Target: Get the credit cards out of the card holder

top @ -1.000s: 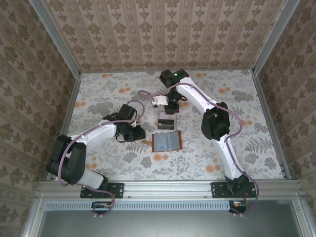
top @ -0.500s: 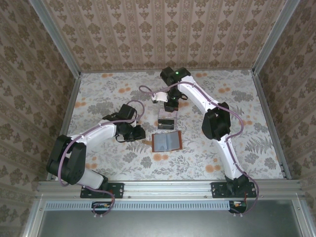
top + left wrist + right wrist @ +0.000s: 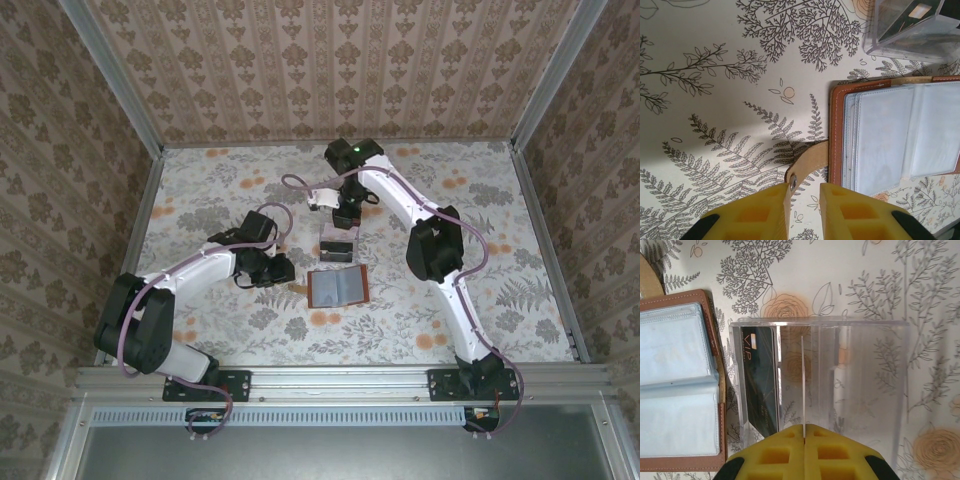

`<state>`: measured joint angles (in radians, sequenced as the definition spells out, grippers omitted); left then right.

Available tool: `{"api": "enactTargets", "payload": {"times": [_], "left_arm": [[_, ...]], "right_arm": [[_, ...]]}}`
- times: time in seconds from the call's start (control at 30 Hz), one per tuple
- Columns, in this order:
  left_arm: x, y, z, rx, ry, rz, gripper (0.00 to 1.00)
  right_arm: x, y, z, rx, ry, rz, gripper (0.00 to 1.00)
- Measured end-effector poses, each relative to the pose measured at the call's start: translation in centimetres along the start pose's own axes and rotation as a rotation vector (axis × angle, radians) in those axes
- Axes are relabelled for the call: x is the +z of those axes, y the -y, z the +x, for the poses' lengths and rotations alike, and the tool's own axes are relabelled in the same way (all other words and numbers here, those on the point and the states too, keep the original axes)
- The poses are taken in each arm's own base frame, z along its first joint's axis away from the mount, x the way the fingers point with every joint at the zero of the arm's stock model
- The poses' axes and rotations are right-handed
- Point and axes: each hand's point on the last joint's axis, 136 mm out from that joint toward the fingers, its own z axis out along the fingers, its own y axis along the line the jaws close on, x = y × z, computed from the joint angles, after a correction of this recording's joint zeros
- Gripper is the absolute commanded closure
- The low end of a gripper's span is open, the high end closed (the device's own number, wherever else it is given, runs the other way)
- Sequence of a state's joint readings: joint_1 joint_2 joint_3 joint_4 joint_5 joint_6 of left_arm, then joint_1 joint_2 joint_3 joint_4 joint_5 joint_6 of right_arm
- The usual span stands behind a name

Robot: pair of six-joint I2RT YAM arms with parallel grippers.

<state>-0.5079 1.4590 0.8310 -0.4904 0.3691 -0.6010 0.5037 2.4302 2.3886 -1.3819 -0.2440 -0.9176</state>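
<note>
Right gripper [image 3: 804, 432], jaws pinched tight on one of the credit cards [image 3: 803, 385] held edge-on, hangs over a clear tray [image 3: 865, 340] at twelve o'clock from the open card holder [image 3: 680, 390], whose pockets look empty; a dark card [image 3: 760, 375] already lies inside the tray.

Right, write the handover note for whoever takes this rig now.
Left fingers: slightly apart at the strap of the wallet; I can't tell if they grip it.
Right fingers: shut on a card, held upright over the clear tray.
Wallet: open flat on the table, beside the tray.
Done: one dark card lies in the tray.
To do: release the held card into the tray, then check the wallet's pockets; those in view look empty.
</note>
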Motion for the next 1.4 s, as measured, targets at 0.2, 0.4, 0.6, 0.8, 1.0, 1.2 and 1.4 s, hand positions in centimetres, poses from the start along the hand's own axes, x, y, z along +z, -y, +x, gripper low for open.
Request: {"api": "enactTargets", "payload": {"times": [0.2, 0.4, 0.6, 0.8, 1.0, 1.2, 1.4], "left_arm": [[0.0, 0.0, 0.0, 0.0, -0.001, 0.0, 0.76], [0.1, 0.0, 0.0, -0.001, -0.002, -0.001, 0.76], [0.4, -0.2, 0.1, -0.006, -0.012, -0.008, 0.76], [0.4, -0.3, 0.1, -0.006, -0.013, -0.008, 0.76], [0.4, -0.2, 0.1, -0.006, -0.013, -0.008, 0.76], [0.4, -0.2, 0.1, -0.006, -0.013, -0.008, 0.76], [0.3, -0.2, 0.1, -0.005, -0.013, -0.005, 0.76]], "right_arm": [[1.2, -0.2, 0.3, 0.0, -0.01, -0.037, 0.8], [1.2, 1.1, 0.0, 0.009, 0.003, 0.013, 0.8], [1.1, 2.7, 0.0, 0.019, 0.007, 0.074, 0.74], [1.1, 3.4, -0.2, 0.025, 0.012, 0.109, 0.74], [1.1, 3.7, -0.3, 0.022, 0.024, 0.126, 0.74], [1.2, 3.7, -0.3, 0.03, 0.03, 0.133, 0.74], [1.0, 3.9, -0.1, 0.063, 0.039, 0.167, 0.74]]}}
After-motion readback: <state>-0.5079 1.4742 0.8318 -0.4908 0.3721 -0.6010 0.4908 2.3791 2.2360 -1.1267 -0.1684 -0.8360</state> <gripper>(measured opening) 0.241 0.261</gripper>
